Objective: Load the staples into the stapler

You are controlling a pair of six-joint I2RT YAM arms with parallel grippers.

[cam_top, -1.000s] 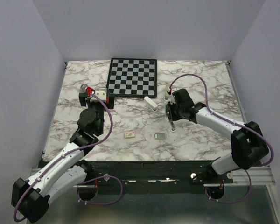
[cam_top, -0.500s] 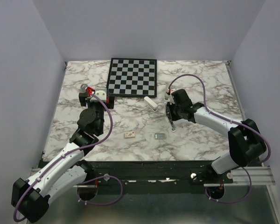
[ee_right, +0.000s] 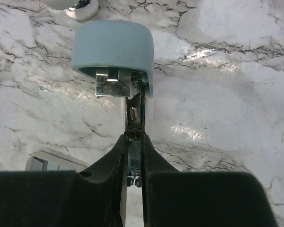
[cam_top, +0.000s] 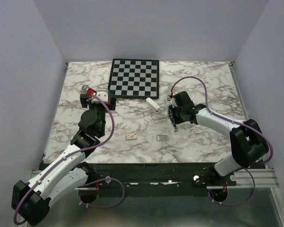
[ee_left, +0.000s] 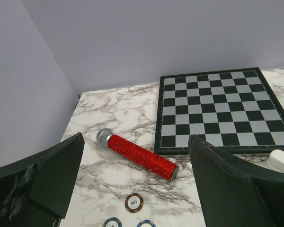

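Note:
The stapler [ee_right: 113, 47] stands open on the marble, its pale blue cover swung up and its bare metal rail [ee_right: 135, 111] running toward the camera. My right gripper [ee_right: 134, 139] is shut on that rail, one finger on each side. In the top view the same gripper [cam_top: 173, 117] holds the stapler [cam_top: 174, 124] at centre right. The staples [cam_top: 163, 137], a small flat silvery block, lie loose on the table just front-left of it and show at the lower left of the right wrist view [ee_right: 49, 163]. My left gripper [ee_left: 137, 165] hangs open and empty at the back left [cam_top: 97, 97].
A chessboard [cam_top: 134, 78] lies at the back centre, with a white oblong piece [cam_top: 153, 104] in front of its right corner. A red glitter microphone [ee_left: 139, 153] and poker chips [ee_left: 133, 202] lie under the left gripper. A small cream tile [cam_top: 131, 136] lies left of the staples.
The right gripper has sunk a little, and the stapler has stayed in place. The left arm has not moved.

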